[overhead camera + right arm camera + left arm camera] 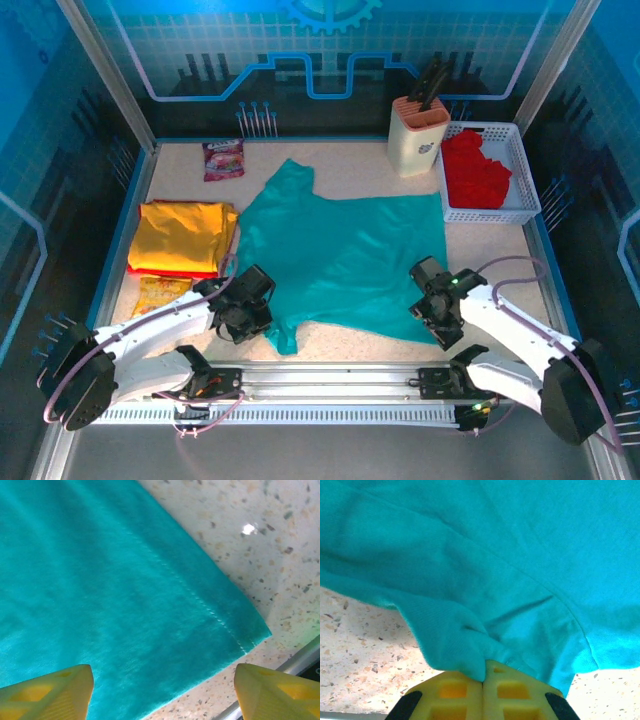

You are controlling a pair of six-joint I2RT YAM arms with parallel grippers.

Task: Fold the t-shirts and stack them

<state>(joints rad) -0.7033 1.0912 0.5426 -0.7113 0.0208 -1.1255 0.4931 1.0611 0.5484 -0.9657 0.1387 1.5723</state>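
L end effector (pixel 483 676) nips teal tee (pixel 520 555) — R end effector (pixel 162 680) spread.

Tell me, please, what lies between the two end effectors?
The teal t-shirt, as the top external view shows; the left end effector is shut on its edge, the right end effector open by its corner.

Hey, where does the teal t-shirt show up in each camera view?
Top external: teal t-shirt spread mid-table, between the arms.
Left wrist: across the upper frame, its edge pinched by the shut left end effector.
Right wrist: upper left, its hemmed corner ahead of the open right end effector.
Shared landmark: speckled tabletop.
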